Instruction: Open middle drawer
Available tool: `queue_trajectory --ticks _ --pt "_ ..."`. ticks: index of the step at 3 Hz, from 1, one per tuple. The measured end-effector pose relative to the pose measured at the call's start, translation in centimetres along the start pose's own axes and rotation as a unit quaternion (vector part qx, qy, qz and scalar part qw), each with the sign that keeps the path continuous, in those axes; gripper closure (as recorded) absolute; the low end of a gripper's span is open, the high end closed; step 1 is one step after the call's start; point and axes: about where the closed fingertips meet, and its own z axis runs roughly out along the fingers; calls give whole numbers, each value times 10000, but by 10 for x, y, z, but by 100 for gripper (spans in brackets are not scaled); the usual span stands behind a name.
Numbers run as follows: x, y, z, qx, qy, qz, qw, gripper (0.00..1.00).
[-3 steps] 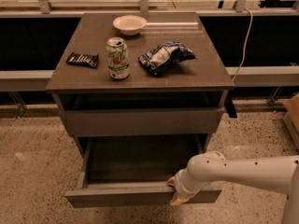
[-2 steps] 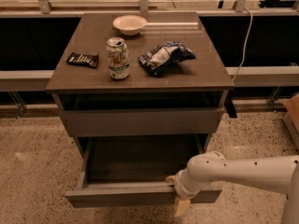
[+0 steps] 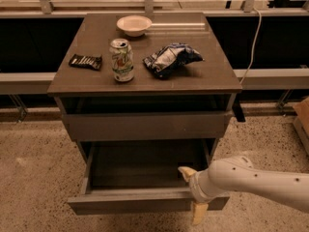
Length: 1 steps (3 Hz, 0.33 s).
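The middle drawer (image 3: 145, 201) is pulled well out of the grey-brown cabinet, showing its shallow dark box and grey side walls. My gripper (image 3: 192, 193) is at the right part of its front panel, on a white arm coming in from the right. The gripper is open. One tan finger (image 3: 186, 172) is inside the box and the other hangs in front of the panel, so the jaws straddle the panel's top edge. The narrower drawer front (image 3: 145, 125) above stands slightly out. The bottom drawer is out of view.
On the cabinet top (image 3: 212, 76) are a white bowl (image 3: 133, 24), a green can (image 3: 121, 60), a crumpled chip bag (image 3: 170, 59) and a dark snack bar (image 3: 85, 61). Speckled floor lies on both sides. A cardboard box (image 3: 302, 120) is at the right edge.
The fingers have spread apart around the drawer's front panel, the outer one dropping lower in front of it. The drawer has stayed where it was.
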Motion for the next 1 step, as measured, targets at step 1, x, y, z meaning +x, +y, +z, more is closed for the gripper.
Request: queue_trajectory --ticks 1 --pt "8 -2 -64 600 34 -36 9982 0"
